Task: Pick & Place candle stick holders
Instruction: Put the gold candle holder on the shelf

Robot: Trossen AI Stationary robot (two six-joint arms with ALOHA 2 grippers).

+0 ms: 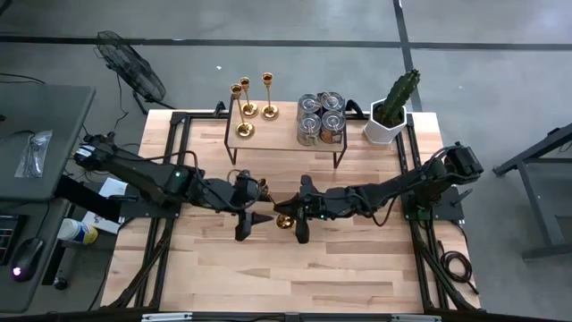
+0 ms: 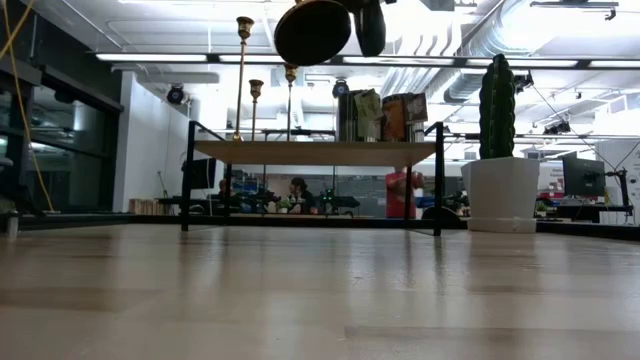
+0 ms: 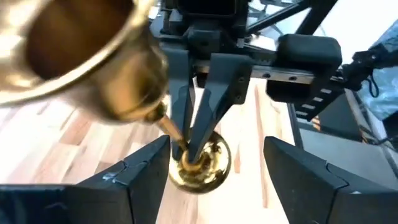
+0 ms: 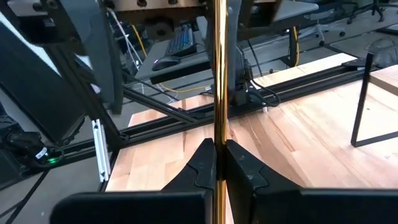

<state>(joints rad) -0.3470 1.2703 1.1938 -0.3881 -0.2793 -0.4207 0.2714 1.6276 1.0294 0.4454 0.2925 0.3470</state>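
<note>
Candle stick holders (image 1: 244,107): three stand on the shelf (image 1: 284,134) at upper centre of the high view; the fourth (image 1: 284,220) hangs mid-frame, the right gripper (image 1: 295,219) pinching its stem. The left gripper (image 1: 253,218) is spread wide beside it. Placement remains, I judge; its destination is unclear.

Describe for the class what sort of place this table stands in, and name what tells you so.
Probably a robotics lab in an open-plan office: exposed ceiling ducts, people at desks behind the table, and a keyboard on a nearby workstation.
</note>
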